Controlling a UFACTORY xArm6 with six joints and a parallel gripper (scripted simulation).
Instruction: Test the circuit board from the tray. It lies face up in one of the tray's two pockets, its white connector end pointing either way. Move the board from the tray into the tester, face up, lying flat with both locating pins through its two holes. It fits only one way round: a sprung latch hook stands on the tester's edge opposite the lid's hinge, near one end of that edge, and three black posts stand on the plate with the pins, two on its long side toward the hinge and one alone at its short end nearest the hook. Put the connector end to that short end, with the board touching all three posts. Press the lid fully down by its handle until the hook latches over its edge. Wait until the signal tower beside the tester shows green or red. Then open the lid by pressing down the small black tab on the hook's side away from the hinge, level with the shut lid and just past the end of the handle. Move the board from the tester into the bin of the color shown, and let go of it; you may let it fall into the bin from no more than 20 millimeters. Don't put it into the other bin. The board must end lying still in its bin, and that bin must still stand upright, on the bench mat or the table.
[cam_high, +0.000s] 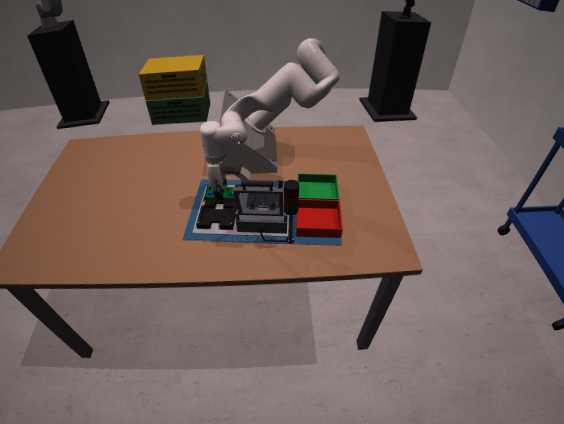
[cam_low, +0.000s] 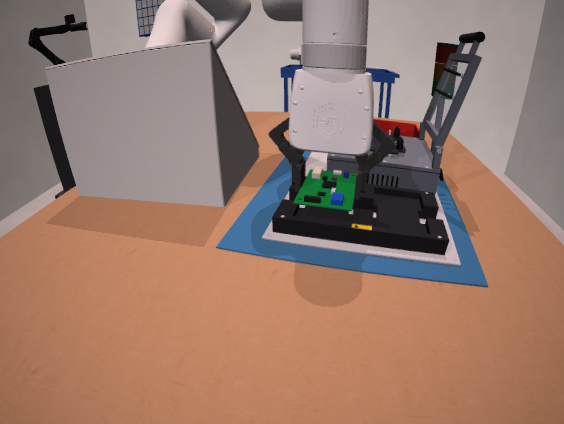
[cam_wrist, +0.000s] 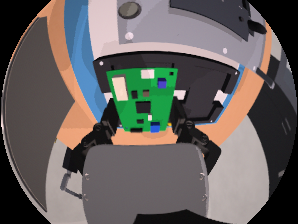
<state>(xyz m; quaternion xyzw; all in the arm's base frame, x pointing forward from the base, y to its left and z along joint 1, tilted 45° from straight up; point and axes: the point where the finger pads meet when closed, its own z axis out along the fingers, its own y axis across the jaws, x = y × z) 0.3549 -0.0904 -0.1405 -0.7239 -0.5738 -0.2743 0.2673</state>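
Note:
The green circuit board (cam_low: 327, 189) is between the fingers of my gripper (cam_low: 327, 192), lifted a little above the black tray (cam_low: 360, 222) over its pocket on the arm's side, and slightly tilted. Its white connector end points toward the tester. The gripper is shut on the board's long edges; the wrist view shows the board (cam_wrist: 143, 102) between both fingers. The grey tester (cam_high: 262, 207) stands beside the tray with its lid (cam_low: 452, 95) raised. The signal tower (cam_high: 291, 197) is dark. The green bin (cam_high: 318, 186) and red bin (cam_high: 320, 217) stand beyond the tower.
The arm's grey wedge-shaped base (cam_low: 150, 125) stands close behind the tray. The blue bench mat (cam_low: 250, 240) lies under tray, tester and bins. The raised lid and its handle stand tall beside the tester's plate.

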